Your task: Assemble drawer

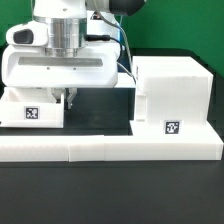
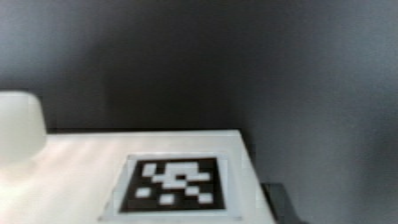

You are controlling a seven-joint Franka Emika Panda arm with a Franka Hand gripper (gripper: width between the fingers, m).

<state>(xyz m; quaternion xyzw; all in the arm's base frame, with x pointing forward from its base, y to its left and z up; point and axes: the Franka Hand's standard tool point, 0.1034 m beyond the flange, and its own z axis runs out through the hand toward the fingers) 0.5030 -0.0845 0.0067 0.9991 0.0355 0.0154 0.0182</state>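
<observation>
The exterior view is bright and evenly lit; the tall boxy white plastic case [image 1: 172, 92] is nearly washed out, its top face brightest; the dark matte table [image 1: 110, 195] reads flat black; the wrist view is dimmer and blurred; its black-and-white square tag [image 2: 175, 185] looks soft.

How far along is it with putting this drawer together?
Early, by the look of it. Done: nothing visibly fitted; the case stands apart on the exterior view's right. In hand: the gripper hangs at a tagged tray, grip unclear. Left: getting that tray into the case; I see no second tray.
</observation>
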